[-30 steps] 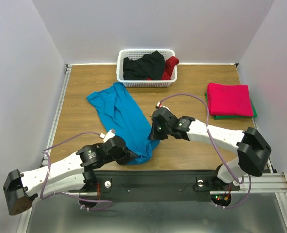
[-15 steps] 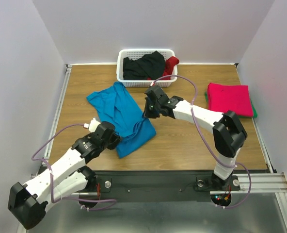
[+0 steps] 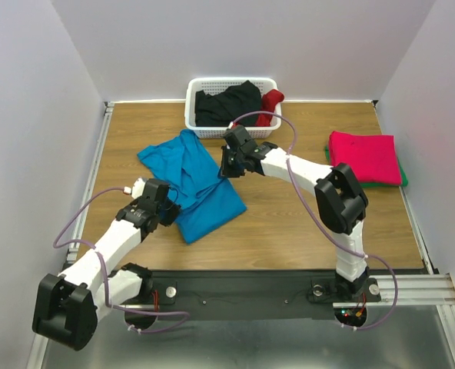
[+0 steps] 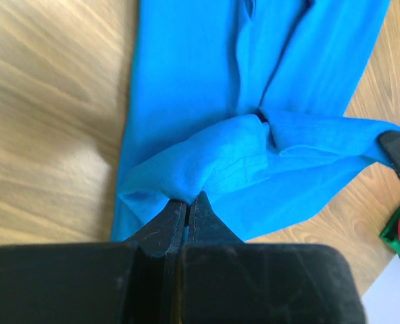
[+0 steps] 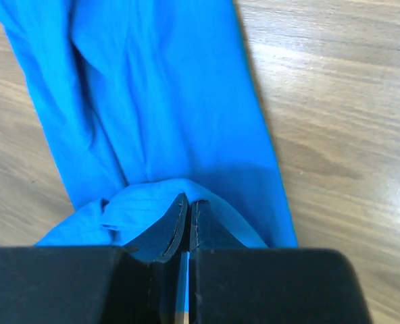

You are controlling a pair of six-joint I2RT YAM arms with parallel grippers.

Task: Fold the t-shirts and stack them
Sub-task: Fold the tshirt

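1. The turquoise-blue t-shirt [image 3: 200, 192] lies crumpled on the bench [image 3: 289, 223], left of centre and near the white basket [image 3: 200, 131].
2. A bunched fold at the shirt's near left edge is pinched in the left hand [image 3: 171, 209], whose fingers are pressed together.
3. A fold at the shirt's far right edge is gripped likewise by the closed right hand [image 3: 226, 167].
4. The folded magenta-red t-shirt [image 3: 363, 156] is stacked on the green t-shirt [image 3: 358, 184] at the bench's right, well apart from both hands.
5. The black t-shirt [image 3: 226, 104] and dark red t-shirt [image 3: 272, 104] are heaped in the basket.
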